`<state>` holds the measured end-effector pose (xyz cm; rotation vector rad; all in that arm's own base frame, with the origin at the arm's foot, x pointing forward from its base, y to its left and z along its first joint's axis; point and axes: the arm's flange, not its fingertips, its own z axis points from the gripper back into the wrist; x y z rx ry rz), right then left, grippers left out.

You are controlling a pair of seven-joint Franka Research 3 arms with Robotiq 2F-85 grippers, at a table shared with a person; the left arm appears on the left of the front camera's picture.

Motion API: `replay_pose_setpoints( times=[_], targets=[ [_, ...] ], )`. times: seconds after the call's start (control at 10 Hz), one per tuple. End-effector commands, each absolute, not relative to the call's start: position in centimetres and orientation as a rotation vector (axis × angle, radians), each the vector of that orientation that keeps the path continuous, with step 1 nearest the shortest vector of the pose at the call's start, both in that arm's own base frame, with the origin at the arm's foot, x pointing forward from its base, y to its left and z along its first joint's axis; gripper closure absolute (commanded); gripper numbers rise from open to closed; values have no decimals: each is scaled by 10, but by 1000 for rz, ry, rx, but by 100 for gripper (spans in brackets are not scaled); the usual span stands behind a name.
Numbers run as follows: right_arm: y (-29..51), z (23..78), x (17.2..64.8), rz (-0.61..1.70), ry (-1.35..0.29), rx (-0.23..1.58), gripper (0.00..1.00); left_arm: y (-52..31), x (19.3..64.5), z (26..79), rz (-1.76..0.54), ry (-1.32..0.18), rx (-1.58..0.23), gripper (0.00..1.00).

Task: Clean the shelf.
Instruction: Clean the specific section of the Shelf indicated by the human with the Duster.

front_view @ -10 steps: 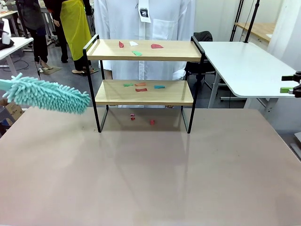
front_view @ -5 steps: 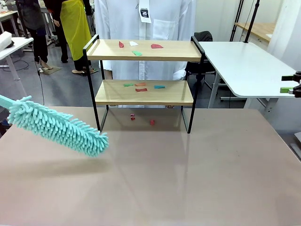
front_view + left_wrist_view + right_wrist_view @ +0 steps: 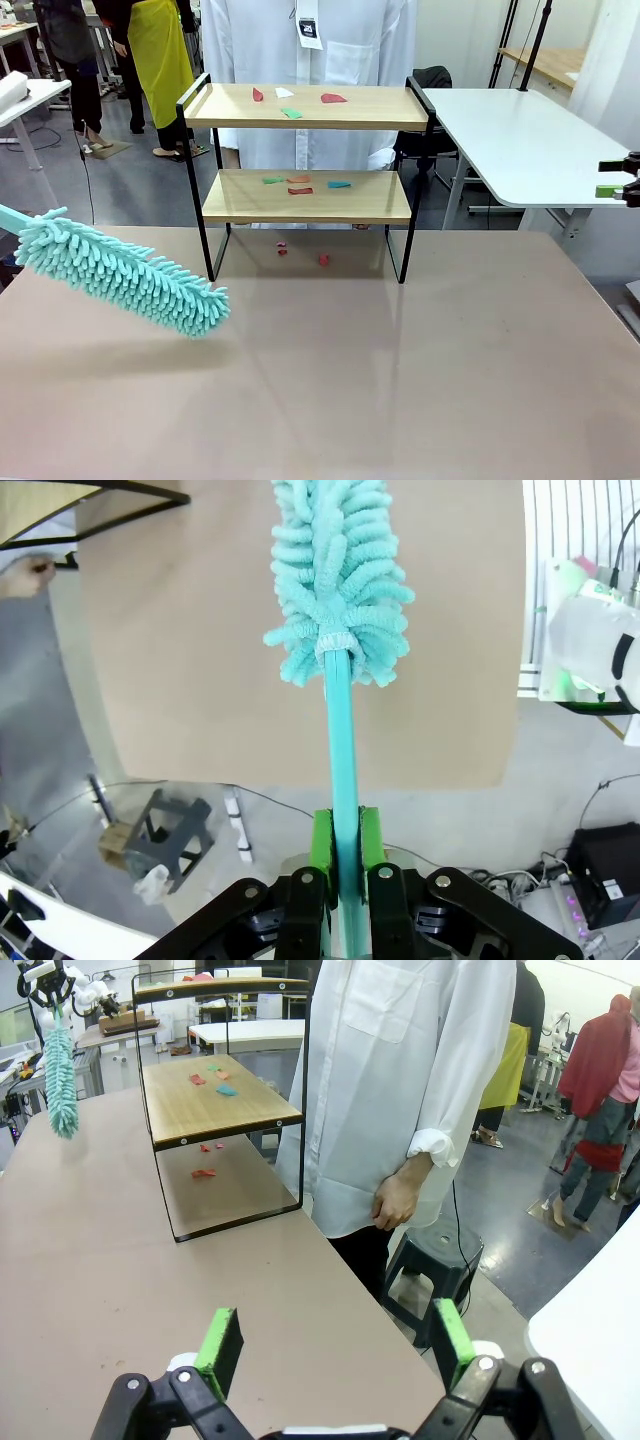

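Shelf stands at the far middle of the beige tabletop in the front view, scraps on both boards, a teal duster slanting to its left. Left wrist view: the left gripper clamps the duster's handle. Right wrist view: the right gripper gapes wide, empty, well apart from the shelf.

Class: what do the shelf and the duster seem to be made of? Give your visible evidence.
Shelf: pale matt boards with faint grain, likely wood or laminate; thin black frame, probably metal. Duster: teal fluffy noodle-like strands, likely microfibre; smooth handle, probably plastic.
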<state>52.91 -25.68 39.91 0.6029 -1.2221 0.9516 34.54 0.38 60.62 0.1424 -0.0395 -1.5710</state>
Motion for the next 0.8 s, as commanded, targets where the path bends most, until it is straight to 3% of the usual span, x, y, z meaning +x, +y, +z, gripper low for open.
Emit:
replay_pose_setpoints(
  times=[0.0,0.7],
  targets=[
    [-252,406,530,935,-1211,594,0,4,345,607,-1574,-54,133,87],
    [-252,406,530,935,-1211,594,0,4,345,607,-1574,-54,133,87]
  ],
)
